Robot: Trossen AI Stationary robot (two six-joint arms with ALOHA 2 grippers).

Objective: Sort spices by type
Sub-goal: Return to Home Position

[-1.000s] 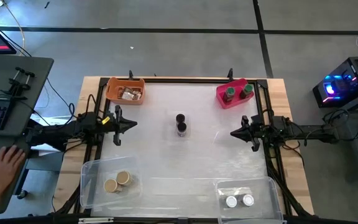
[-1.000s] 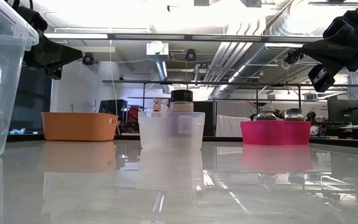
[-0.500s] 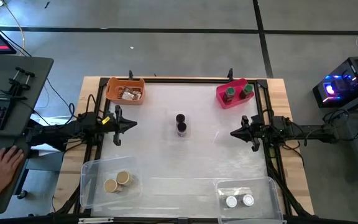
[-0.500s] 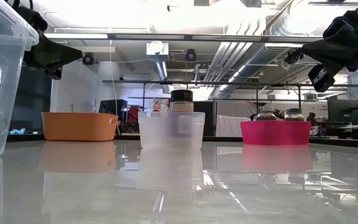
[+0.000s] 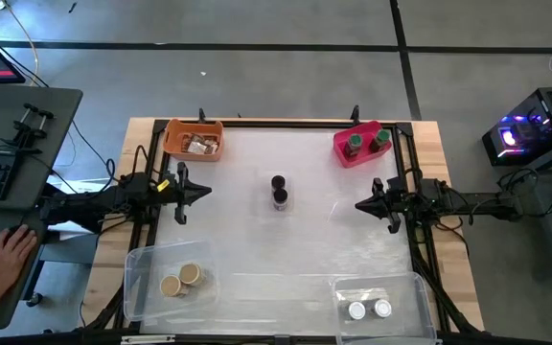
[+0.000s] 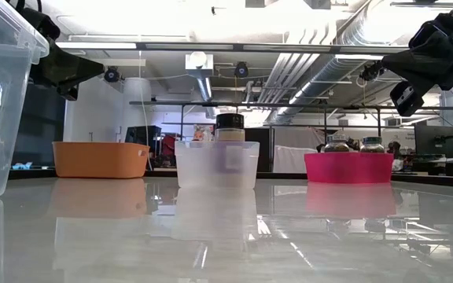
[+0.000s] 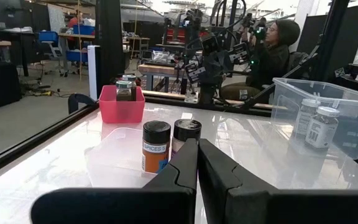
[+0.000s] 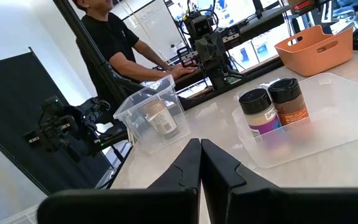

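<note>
Two dark-capped spice jars [image 5: 278,191] stand in a small clear tub at the table's middle. Two green-capped jars [image 5: 366,142] stand in the pink bin, brown packets [image 5: 199,145] lie in the orange bin, two tan-capped jars [image 5: 181,280] sit in the near-left clear tub, two white-capped jars [image 5: 369,310] in the near-right tub. My left gripper [image 5: 209,191] hovers shut at the left edge, my right gripper [image 5: 357,205] shut at the right edge, both raised and touching nothing.
A person's hand [image 5: 10,257] rests by a keyboard left of the table; in the wrist views a person [image 8: 114,43] sits beyond the table. The orange bin [image 5: 172,142] and pink bin [image 5: 340,150] sit at the far corners. Bare tabletop lies between the middle tub and each gripper.
</note>
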